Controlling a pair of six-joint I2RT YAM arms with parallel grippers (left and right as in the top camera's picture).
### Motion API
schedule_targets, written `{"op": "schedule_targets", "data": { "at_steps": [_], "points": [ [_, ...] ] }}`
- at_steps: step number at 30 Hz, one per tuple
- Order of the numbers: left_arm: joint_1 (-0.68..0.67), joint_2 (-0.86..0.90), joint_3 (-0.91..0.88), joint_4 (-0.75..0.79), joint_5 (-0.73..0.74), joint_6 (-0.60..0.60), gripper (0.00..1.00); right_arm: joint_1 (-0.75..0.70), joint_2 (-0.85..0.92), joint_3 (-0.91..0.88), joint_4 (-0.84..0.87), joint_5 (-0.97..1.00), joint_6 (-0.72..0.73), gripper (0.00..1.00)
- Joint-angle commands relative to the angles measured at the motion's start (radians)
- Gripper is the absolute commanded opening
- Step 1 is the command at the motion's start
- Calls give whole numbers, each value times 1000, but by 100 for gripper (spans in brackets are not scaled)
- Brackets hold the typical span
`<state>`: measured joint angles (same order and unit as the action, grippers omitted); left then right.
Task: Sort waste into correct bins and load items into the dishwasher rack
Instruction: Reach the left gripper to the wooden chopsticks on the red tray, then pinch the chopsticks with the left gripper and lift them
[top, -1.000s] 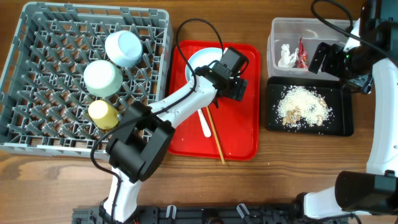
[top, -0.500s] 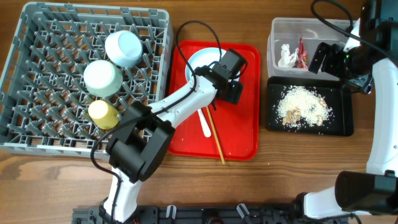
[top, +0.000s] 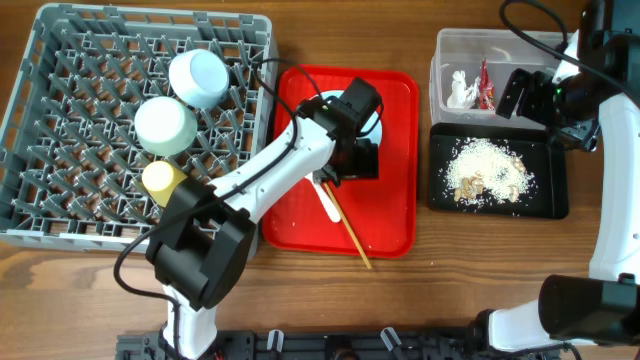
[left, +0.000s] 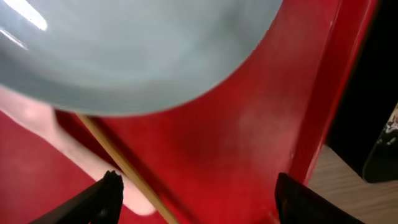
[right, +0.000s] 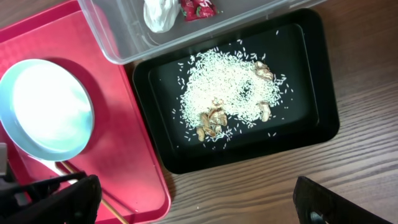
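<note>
The pale-blue plate (left: 137, 56) lies on the red tray (top: 395, 215), mostly hidden under my left arm in the overhead view, and it also shows in the right wrist view (right: 46, 109). My left gripper (left: 199, 199) is open, low over the tray at the plate's edge, above the chopsticks (top: 350, 228) and white fork (top: 329, 201). My right gripper (right: 196, 199) is open and empty, held high over the black tray (top: 553, 205) of rice crumbs (top: 485, 172). The tissue (top: 460, 88) and wrapper (top: 486, 86) lie in the clear tub (top: 445, 45).
The grey rack (top: 60, 120) at left holds a pale-blue bowl (top: 199, 77), a light-green bowl (top: 165, 125) and a yellow cup (top: 163, 181). Bare wood runs along the front of the table.
My left gripper has moved left and down over the plate, covering it in the overhead view. The chopsticks have shifted slightly. The right arm has not moved.
</note>
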<state>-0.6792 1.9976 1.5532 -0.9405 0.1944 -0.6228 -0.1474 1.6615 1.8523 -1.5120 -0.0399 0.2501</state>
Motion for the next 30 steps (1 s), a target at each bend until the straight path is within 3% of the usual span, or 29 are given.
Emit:
{"op": "schedule_targets", "data": {
  "at_steps": [1, 5, 11, 17, 24, 30],
  "points": [
    [2, -12, 5, -58, 110, -176, 79, -3, 2, 5, -3, 18, 15, 100],
    [-5, -11, 5, -102, 147, -254, 96, -3, 2, 5, -3, 18, 15, 100],
    [-58, -11, -1, -111, 144, -333, 98, -3, 2, 5, -4, 18, 14, 100],
    [-122, -11, -81, -80, 85, -476, 98, -3, 2, 5, -3, 18, 14, 100],
    [-148, -11, -177, -18, 93, -549, 99, -3, 2, 5, -4, 16, 15, 100],
    [-152, -11, -203, 17, 50, -549, 83, -3, 2, 5, -4, 14, 15, 100]
  ]
}}
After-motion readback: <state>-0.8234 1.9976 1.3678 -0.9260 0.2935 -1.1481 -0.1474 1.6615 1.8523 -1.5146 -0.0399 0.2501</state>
